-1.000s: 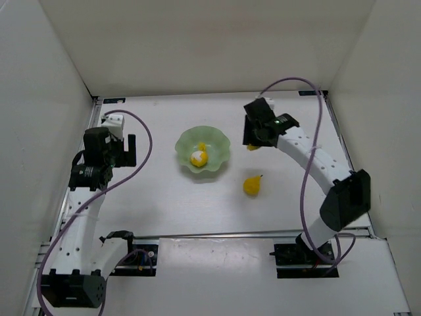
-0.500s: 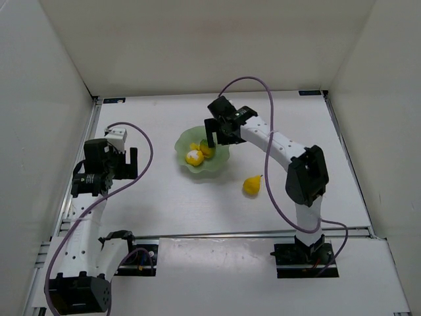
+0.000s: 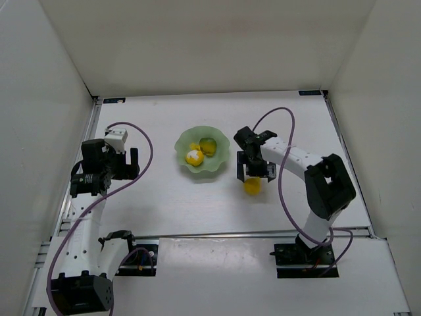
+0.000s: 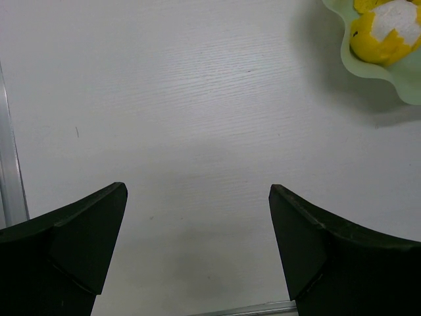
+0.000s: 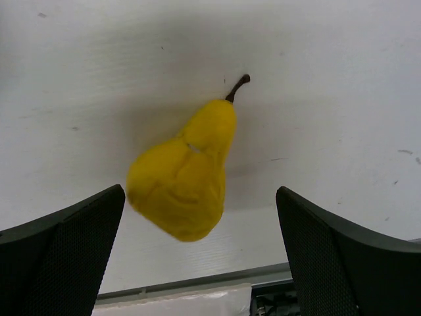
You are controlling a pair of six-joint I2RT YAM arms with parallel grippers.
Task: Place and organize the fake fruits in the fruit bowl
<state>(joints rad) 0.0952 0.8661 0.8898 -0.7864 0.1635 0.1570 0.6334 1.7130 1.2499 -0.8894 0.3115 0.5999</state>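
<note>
My left pincer (image 3: 129,161) hangs over the left part of the table (image 3: 164,197) just where it was half a second ago, its fingers spread wide on nothing; in its wrist view only bare white board lies between them (image 4: 197,253), with a corner of the fruit bowl (image 4: 401,89) at the upper right. The fruit bowl (image 3: 181,146) sits at mid-table, unmoved. The yellow-and-white lumpy fruit (image 3: 194,157) rests in it toward the near side, as before. What has changed is beside it: the green-yellow oval fruit (image 3: 209,145), which half a second ago was under my right pincer above the bowl, now lies free in the far right part of the bowl, touching the lumpy one. My right pincer (image 3: 252,176) has left the bowl and come down to the right of it, and is parted over the yellow pear (image 3: 252,187), which lies where it lay, on the table near the bowl's right rim. From the right wrist the pear (image 5: 181,187) lies on its side between my open fingers (image 5: 79,257), stem (image 5: 238,87) pointing away, neither finger touching it. From above, my own pincer hides the pear's far half, and a purple cable (image 3: 283,191) loops along the right arm.
</note>
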